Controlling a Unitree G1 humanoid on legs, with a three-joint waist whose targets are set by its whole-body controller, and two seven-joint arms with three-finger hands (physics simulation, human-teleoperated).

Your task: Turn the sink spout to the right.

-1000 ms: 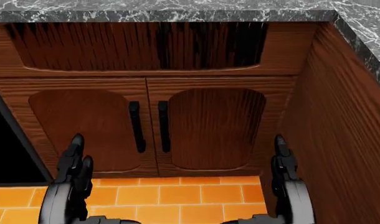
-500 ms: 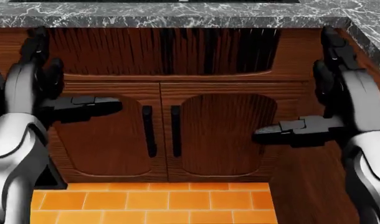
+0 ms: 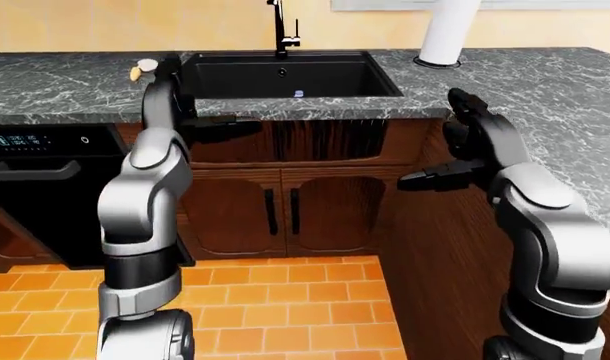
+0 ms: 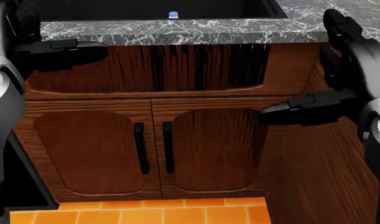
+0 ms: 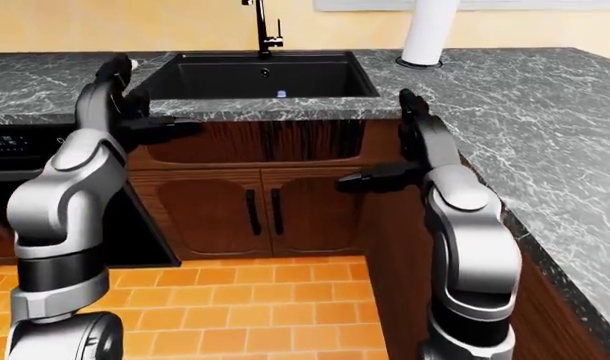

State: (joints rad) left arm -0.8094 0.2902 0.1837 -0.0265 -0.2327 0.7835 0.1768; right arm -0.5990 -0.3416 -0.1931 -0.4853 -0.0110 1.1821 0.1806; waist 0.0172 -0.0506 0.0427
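Note:
The black sink (image 3: 285, 75) is set in the grey marble counter (image 3: 65, 86), in the upper middle of the left-eye view. Its black faucet with the spout (image 3: 279, 28) stands upright at the sink's top edge; the spout's top is cut off by the frame. My left hand (image 3: 175, 97) is raised at the sink's left corner, open and empty. My right hand (image 3: 440, 142) is raised to the right of the sink, below the counter edge, open and empty. Neither hand touches the faucet. The head view shows only the sink's lower rim and a small blue-and-white object in the basin.
A white cylinder (image 3: 447, 30) stands on the counter right of the faucet. A small tan object (image 3: 140, 70) lies left of the sink. Wooden cabinet doors (image 4: 146, 149) are below the sink, a black dishwasher (image 3: 35, 180) is at the left, and the counter (image 5: 545, 135) runs along the right.
Both arms have risen from near the floor to counter height. The head view has shifted, so the counter edge and the sink's rim now show at its top.

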